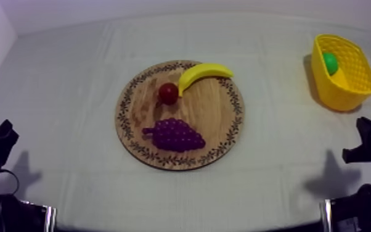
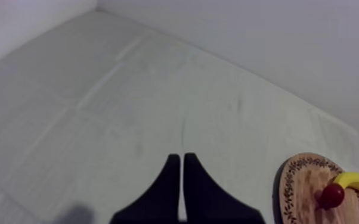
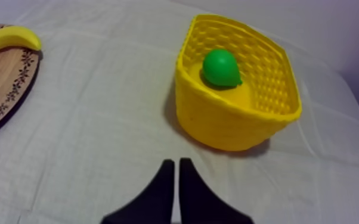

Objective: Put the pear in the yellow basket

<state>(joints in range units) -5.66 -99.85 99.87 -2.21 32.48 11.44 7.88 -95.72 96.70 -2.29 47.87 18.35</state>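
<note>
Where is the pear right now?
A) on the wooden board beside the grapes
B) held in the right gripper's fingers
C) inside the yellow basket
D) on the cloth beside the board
C: the green pear lies inside the yellow basket; the wooden board carries the banana, the small red fruit and the grapes.

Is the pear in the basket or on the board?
In the basket: the pear rests inside its yellow walls, off the board.

There is one round wooden board [image 1: 220, 114], one yellow basket [image 1: 341, 94], one banana [image 1: 203, 73], one green pear [image 1: 330, 62], one bunch of grapes [image 1: 175, 135] and one small red fruit [image 1: 168, 93], so four toy fruits in all.
</note>
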